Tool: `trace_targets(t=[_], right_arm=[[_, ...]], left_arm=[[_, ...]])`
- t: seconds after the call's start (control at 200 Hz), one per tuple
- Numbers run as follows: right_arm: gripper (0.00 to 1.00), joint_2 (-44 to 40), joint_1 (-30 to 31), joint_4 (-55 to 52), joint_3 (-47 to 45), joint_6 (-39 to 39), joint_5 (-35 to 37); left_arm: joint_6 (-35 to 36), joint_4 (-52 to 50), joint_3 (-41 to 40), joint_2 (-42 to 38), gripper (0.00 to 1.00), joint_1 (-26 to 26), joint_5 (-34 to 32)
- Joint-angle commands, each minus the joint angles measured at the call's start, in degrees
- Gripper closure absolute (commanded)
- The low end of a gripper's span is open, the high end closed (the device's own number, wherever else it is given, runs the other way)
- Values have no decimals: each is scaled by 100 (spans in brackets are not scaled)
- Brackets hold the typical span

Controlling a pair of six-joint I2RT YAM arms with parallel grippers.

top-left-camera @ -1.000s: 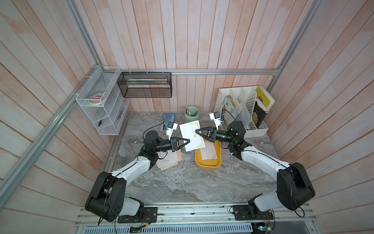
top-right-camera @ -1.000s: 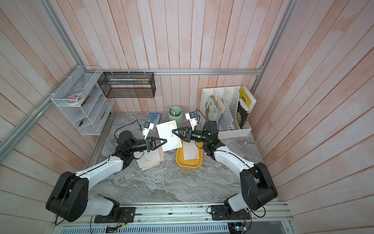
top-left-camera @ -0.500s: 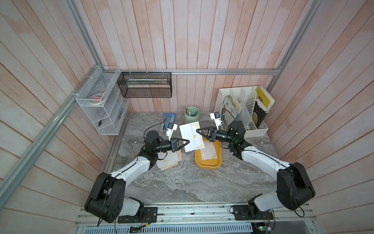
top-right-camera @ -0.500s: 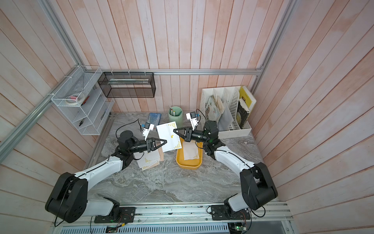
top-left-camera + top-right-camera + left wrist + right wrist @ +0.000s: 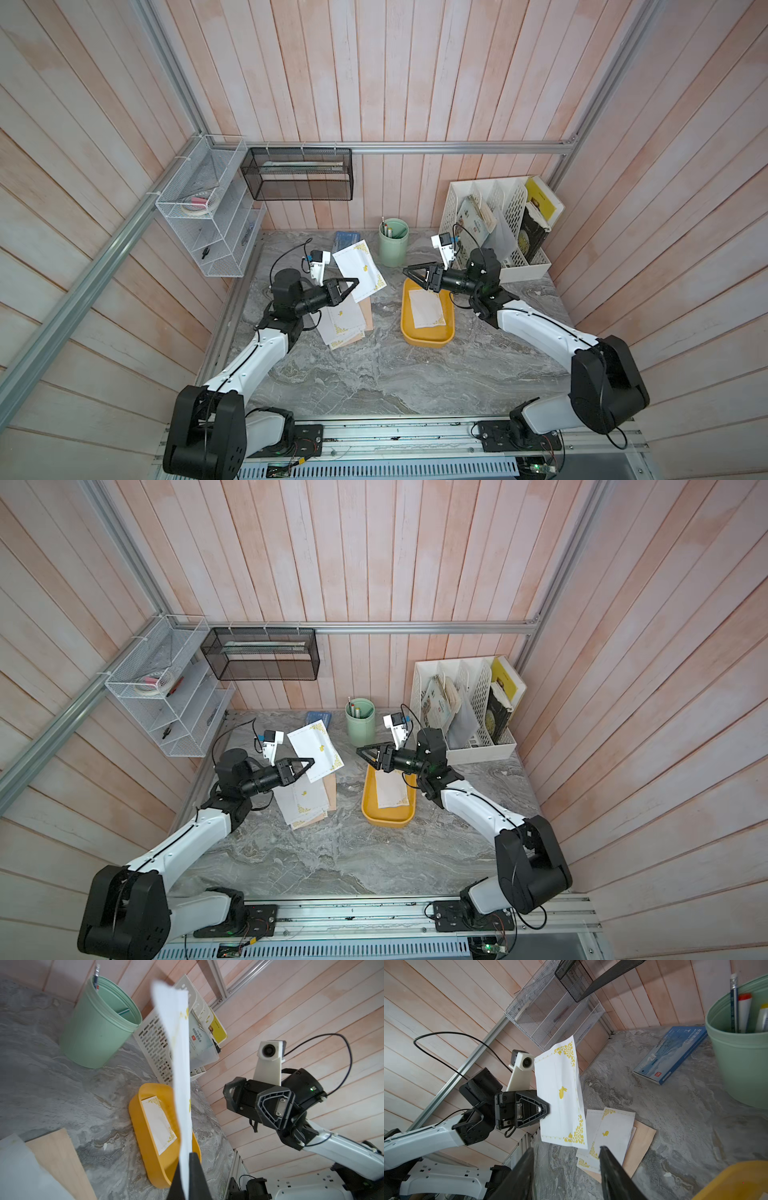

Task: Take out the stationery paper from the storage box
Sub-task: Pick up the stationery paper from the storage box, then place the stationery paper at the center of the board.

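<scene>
Now the right gripper (image 5: 409, 272) has let go: its jaws stand apart and empty, with the white, gold-cornered stationery paper sheet (image 5: 358, 266) just beyond their tips. Only the left gripper (image 5: 352, 284) holds it, jaws shut on its edge. A second ago both were at it, so the handover looks done. Below the right jaws, another bordered sheet (image 5: 426, 309) still lies in the shallow mustard-yellow plastic storage box (image 5: 424, 341).

The sheet (image 5: 181, 1068), edge-on, blocks part of the white organizer (image 5: 154, 1043) behind the yellow tub (image 5: 139, 1126). Right wrist view cuts the tub (image 5: 737, 1184) off at a corner. And the wire shelf (image 5: 208, 232): contents too small to tell.
</scene>
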Motion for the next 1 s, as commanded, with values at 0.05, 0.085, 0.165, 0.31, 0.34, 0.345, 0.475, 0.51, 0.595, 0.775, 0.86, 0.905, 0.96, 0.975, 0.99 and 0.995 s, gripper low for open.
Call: trace_targets(t=[0.05,0.085,0.165,0.31,0.34,0.345,0.475,0.51,0.595,0.775,0.86,0.905,0.96,0.975,0.99,0.995], right_arm=[[48,-71,-9,-550,211,-348,301],[48,-61,-7,-589,222,-357,332],[48,-30,-9,-697,249,-398,429],[47,143,-10,-1955,642,-879,1231],[47,203,-9,-2335,764,-998,1495],[47,221,-9,-2383,792,-1021,1530],[46,506,-10,-3670,1285,-1342,2645],[46,583,-10,-3929,1373,-1366,2946],[45,785,-3,-4396,1532,-1381,3492],[45,1402,42,-5162,1887,-1334,4321],[45,1742,143,-5479,2127,-1308,4682],[45,1951,201,-5705,2318,-1308,4877],[44,2237,235,-6071,2626,-1267,5068],[45,2307,239,-6171,2708,-1257,5100],[45,2387,238,-6249,2784,-1256,5141],[44,2407,246,-6269,2800,-1256,5160]], left_arm=[[4,-510,-255,48,100,202,-265],[4,-571,-274,116,100,217,-311],[-44,-654,-325,317,100,249,-397],[-53,-687,-459,680,100,264,-600],[-33,-729,-449,743,100,267,-632],[-28,-745,-449,757,100,267,-642],[178,-1383,-307,893,100,266,-1134],[241,-1575,-265,874,100,262,-1318],[345,-1968,-195,794,100,263,-1748],[416,-2688,-46,614,70,260,-2665],[401,-2888,7,547,41,262,-2899],[400,-2999,50,504,35,267,-3018],[400,-3169,100,435,31,255,-3215],[400,-3218,115,403,31,258,-3279],[400,-3265,129,377,30,254,-3335],[400,-3287,135,371,30,251,-3365]])
